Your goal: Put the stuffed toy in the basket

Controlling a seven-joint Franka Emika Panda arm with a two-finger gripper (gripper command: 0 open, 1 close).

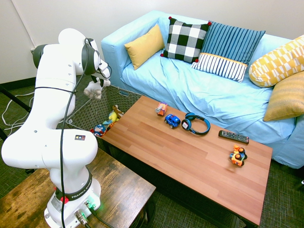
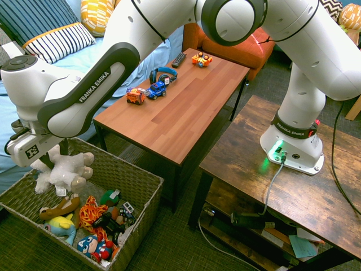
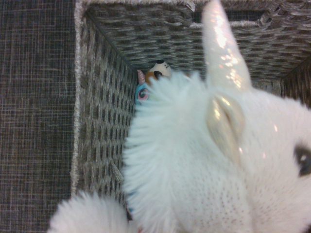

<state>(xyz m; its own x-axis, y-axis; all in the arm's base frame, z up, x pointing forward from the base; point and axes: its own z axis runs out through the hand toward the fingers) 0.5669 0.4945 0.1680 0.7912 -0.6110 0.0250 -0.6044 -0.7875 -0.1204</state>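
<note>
The stuffed toy (image 2: 63, 172), a white plush unicorn, hangs in the air from my gripper (image 2: 53, 151), which is shut on its upper part. It is over the far left end of the basket (image 2: 135, 175), a little above the rim. From the other side the stuffed toy (image 1: 95, 89) dangles below the gripper (image 1: 98, 80), with the basket (image 1: 124, 93) behind it between sofa and table. In the wrist view the stuffed toy (image 3: 218, 170) fills most of the picture, its shiny horn pointing at the basket's woven wall (image 3: 102, 121).
Several plush toys (image 2: 93, 226) lie in the near half of the basket. The wooden coffee table (image 2: 180, 113) to the right carries toy cars (image 2: 148, 92), headphones (image 2: 162, 73) and a remote (image 1: 233, 137). A blue sofa (image 1: 190, 90) runs behind.
</note>
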